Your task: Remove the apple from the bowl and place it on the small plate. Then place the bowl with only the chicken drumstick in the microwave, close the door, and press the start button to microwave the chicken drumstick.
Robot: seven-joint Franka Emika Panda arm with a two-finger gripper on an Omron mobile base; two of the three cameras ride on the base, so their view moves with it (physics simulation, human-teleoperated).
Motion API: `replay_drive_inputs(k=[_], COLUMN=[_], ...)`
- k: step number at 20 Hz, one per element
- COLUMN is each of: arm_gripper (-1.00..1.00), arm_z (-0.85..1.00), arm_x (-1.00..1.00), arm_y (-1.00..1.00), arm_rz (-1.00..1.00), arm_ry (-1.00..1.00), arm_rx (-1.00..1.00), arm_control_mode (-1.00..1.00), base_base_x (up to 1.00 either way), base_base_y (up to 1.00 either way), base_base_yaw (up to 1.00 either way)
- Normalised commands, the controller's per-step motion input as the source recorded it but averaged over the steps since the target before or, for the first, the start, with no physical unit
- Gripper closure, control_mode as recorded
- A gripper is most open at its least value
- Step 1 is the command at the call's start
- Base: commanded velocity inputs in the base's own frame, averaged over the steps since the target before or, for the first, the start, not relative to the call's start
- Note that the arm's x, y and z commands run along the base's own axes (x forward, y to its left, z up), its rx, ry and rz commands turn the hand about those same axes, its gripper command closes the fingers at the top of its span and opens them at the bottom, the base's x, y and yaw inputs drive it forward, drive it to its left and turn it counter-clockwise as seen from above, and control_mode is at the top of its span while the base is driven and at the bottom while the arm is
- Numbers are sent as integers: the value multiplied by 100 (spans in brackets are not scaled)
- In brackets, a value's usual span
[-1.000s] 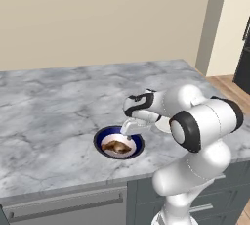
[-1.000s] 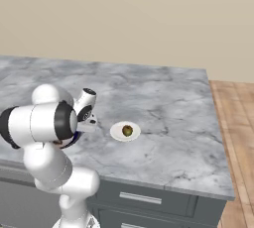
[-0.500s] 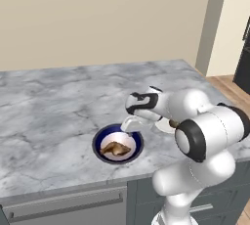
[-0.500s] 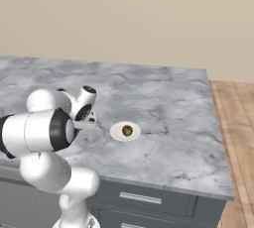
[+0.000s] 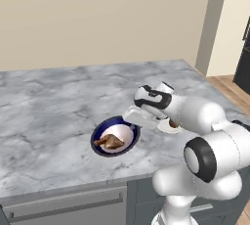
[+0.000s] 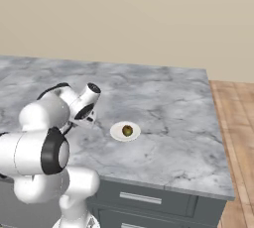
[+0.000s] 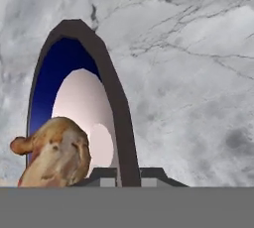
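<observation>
The bowl (image 5: 103, 130), dark grey outside and blue inside with a white bottom, sits near the counter's front edge, and the golden-brown chicken drumstick (image 5: 111, 142) lies in it. My gripper (image 5: 133, 117) reaches down to the bowl's right rim. In the hand view the dark rim (image 7: 118, 118) passes between my two fingertips, with the gripper (image 7: 129, 175) shut on it and the drumstick (image 7: 55, 152) just left of them. The olive apple (image 6: 127, 131) rests on the small white plate (image 6: 117, 133), to the right of the arm. My forearm hides most of that plate (image 5: 172, 129) in the left base view.
The grey marble counter (image 5: 53, 101) stretches wide to the left and back, with a beige wall behind. Its front edge runs just below the bowl, above grey drawer fronts (image 6: 144, 199). Wooden floor (image 6: 240, 123) lies past the counter's right end, near a dark appliance (image 5: 244, 57).
The bowl has shifted slightly up and left in the left base view with the gripper on its rim. The elbow has swung out to the right. The plate and apple have not moved.
</observation>
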Motion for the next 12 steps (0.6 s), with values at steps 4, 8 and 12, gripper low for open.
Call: replay_drive_inputs(k=[4, 8, 12], arm_gripper=[100, 100, 100], arm_z=[59, 70, 66], arm_x=[-65, -81, -92], arm_y=[-11, -43, -55], arm_rz=[-32, -29, -26], arm_ry=[0, 0, 0], arm_rx=[19, 3, 10], arm_control_mode=[-100, -100, -100], base_base_x=[0, 0, 0], base_base_y=[0, 0, 0], base_base_yaw=[0, 0, 0])
